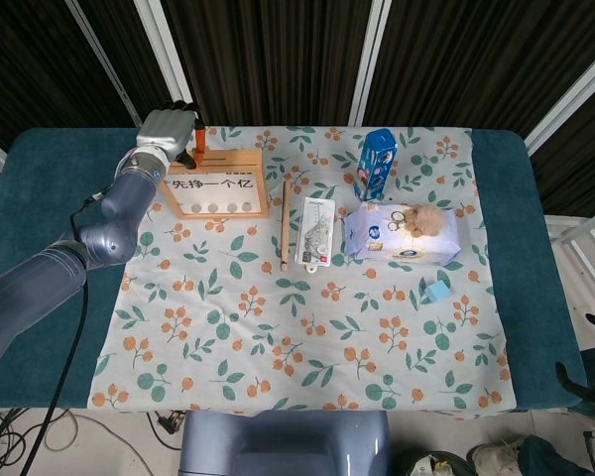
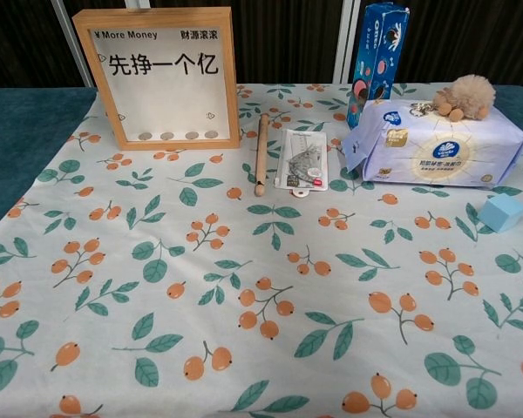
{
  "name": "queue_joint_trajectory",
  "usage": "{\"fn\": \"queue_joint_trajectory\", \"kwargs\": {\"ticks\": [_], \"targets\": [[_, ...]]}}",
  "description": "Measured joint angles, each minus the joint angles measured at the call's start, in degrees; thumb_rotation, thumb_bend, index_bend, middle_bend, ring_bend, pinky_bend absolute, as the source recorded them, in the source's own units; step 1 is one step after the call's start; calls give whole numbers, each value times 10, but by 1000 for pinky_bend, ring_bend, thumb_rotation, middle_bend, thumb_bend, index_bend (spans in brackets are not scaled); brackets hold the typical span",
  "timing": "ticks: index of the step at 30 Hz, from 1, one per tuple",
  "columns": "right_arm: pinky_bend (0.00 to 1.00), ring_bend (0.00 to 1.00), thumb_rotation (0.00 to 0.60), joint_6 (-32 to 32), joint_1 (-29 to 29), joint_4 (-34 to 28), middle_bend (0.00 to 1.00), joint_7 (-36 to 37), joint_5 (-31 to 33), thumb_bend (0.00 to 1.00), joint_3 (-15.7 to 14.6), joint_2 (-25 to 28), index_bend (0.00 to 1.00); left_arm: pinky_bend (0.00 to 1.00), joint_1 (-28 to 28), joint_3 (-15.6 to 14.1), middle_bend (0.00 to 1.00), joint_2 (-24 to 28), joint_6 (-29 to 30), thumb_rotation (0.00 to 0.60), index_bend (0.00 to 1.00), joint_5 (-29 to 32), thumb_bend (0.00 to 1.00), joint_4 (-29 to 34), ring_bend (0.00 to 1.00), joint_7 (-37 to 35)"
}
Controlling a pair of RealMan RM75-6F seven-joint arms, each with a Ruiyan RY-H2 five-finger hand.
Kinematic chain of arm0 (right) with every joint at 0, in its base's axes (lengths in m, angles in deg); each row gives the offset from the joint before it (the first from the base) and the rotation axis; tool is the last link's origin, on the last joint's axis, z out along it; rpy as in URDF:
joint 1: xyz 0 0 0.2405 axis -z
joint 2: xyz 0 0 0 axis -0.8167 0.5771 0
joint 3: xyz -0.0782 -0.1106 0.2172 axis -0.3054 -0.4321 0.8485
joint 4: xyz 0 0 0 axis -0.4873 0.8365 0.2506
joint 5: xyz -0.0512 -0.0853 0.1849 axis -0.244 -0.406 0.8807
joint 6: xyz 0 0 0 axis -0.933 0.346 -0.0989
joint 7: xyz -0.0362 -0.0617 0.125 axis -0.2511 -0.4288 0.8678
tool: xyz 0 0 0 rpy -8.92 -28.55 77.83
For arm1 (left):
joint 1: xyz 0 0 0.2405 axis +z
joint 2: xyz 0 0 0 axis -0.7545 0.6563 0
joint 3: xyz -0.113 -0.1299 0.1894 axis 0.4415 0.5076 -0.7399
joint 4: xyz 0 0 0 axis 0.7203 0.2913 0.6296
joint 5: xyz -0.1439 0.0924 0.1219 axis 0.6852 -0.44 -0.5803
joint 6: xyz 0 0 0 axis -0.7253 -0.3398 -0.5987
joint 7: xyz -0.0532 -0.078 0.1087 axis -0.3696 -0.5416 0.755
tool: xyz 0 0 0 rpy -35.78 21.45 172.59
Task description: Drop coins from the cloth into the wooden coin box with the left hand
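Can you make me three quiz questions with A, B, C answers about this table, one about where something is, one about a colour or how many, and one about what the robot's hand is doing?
1. Where is the fluffy toy?
A. on the tissue pack
B. inside the wooden coin box
C. on the bare cloth

2. How many coins lie at the bottom of the box window?
A. one
B. four
C. nine

3. Where is the left hand?
A. lying flat on the cloth
B. by the blue carton
C. raised at the top left of the coin box

Answers:
1 A, it sits on the pack's top.
2 B, four show in a row.
3 C, the head view shows it there.
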Motion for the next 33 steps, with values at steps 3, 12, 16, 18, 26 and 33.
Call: {"fn": "queue_joint_trajectory", "kwargs": {"ticks": [3, 12, 16, 18, 26, 33], "targets": [[0, 0, 600, 0, 0, 0, 46, 0, 0, 369, 0, 0, 174, 0, 2, 1, 93, -4, -1, 600, 614, -6, 510, -4, 0, -2], [0, 0, 600, 0, 0, 0, 46, 1, -1, 369, 0, 1, 174, 0, 4, 3, 92, -10, -5, 600, 610, -18, 486, -7, 0, -9], [0, 0, 600, 0, 0, 0, 46, 1, -1, 369, 0, 1, 174, 0, 3, 2, 90, -10, -6, 600, 607, -20, 465, -7, 0, -10], [0, 0, 600, 0, 0, 0, 46, 2, -1, 369, 0, 1, 174, 0, 3, 2, 89, -10, -6, 600, 605, -21, 463, -6, 0, -10], [0, 0, 600, 0, 0, 0, 46, 2, -2, 370, 0, 1, 174, 0, 1, 1, 87, -8, -6, 600, 600, -27, 407, -1, 0, -13], [0, 0, 600, 0, 0, -1, 46, 2, -1, 369, 0, 1, 174, 0, 1, 0, 87, -9, -3, 600, 599, -28, 407, -3, 0, -16]]}}
